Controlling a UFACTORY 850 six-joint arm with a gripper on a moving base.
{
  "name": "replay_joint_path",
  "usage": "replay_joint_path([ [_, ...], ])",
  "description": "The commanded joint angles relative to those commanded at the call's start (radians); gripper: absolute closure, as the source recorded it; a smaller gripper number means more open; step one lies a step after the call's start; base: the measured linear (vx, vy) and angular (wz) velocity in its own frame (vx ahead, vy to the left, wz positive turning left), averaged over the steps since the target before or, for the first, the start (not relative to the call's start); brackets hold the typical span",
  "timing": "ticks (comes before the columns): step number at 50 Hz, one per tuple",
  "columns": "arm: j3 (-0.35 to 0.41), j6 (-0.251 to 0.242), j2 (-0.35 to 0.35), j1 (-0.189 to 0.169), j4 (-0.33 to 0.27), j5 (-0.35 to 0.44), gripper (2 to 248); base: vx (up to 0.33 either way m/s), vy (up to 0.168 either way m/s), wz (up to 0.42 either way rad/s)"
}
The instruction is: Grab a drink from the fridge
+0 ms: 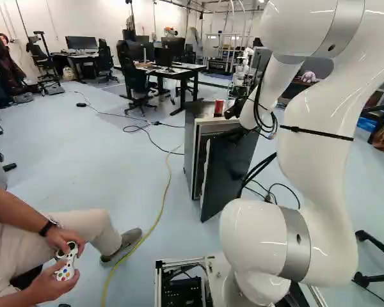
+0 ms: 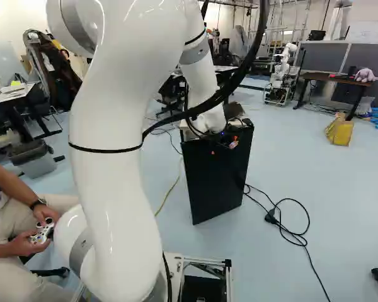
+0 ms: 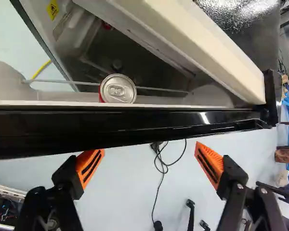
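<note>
The white arm (image 2: 116,138) rises from its lowest joint, bows up out of the top of both base views, and comes back down in a slope toward the fridge (image 1: 189,144), its wrist (image 2: 209,119) low over the open door (image 2: 215,179). The gripper (image 2: 232,142) is by the door's top edge; in the wrist view, the gripper (image 3: 149,163) is open, the two fingers spread wide with their orange pads (image 3: 90,166) facing each other across a gap where the floor (image 3: 127,192) shows. Both fingers are on the outer side of the door, and the wrist camera looks steeply down over its edge. A drink can (image 3: 118,89) stands upright inside the door, between the panel and a thin wire rail (image 3: 159,89), well apart from the corner where the door meets the fridge body. It is ahead of the gripper, beyond the door's black edge, apart from both fingers. In the left base view a red can (image 1: 219,107) shows at the top of the fridge, near its front edge; whether it is the same can, I cannot tell. A yellow cable (image 1: 162,208) runs along the floor beside the fridge.
</note>
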Motion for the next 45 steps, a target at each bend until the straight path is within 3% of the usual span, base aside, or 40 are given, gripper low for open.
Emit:
replay_joint_path([
  [45,-0.052,0.000,-0.039,0.041,0.000,0.000,3,0.000,0.000,0.000],
])
